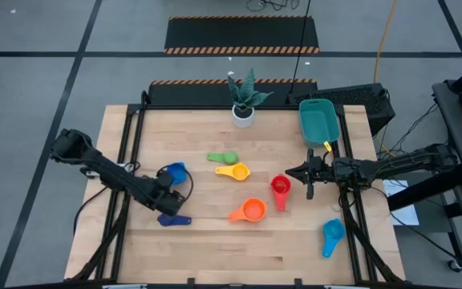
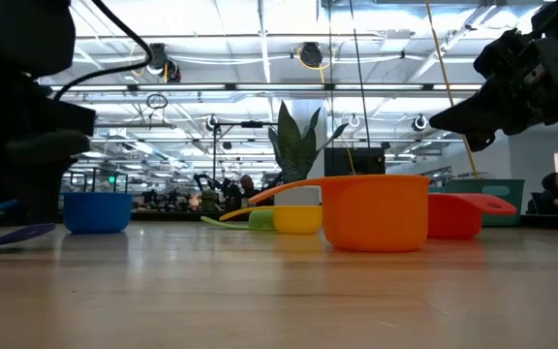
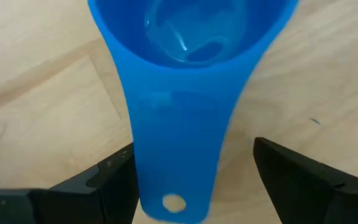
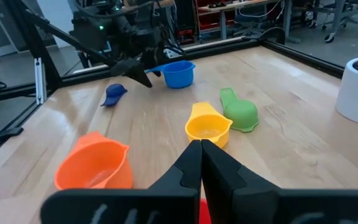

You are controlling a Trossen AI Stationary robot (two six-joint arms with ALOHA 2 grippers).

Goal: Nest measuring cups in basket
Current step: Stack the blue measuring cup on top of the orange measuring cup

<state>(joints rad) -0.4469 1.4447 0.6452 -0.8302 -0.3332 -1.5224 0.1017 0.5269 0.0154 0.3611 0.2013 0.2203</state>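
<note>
A blue measuring cup (image 1: 176, 171) stands upright on the table at the left. Its handle (image 3: 179, 143) runs back between the fingers of my open left gripper (image 3: 194, 180), which points steeply down over it. A dark blue cup (image 1: 173, 219) lies just nearer. Green (image 1: 223, 157), yellow (image 1: 233, 171), orange (image 1: 249, 211) and red (image 1: 280, 191) cups stand mid-table, and a light blue one (image 1: 332, 235) sits near right. The teal basket (image 1: 319, 122) stands far right. My right gripper (image 1: 293, 172) hovers shut beside the red cup. My left gripper straddles the blue cup's handle near its free end (image 3: 166, 186), coming from above with the fingers across it. One finger (image 3: 114, 180) lies right at the handle's edge and I cannot tell whether it touches. The other finger (image 3: 291, 180) stands clear of it.
A white pot with a plant (image 1: 244, 112) stands at the far edge, left of the basket. Black frame rails (image 1: 127, 152) run along the table's left and right sides. Bare wood lies along the near edge.
</note>
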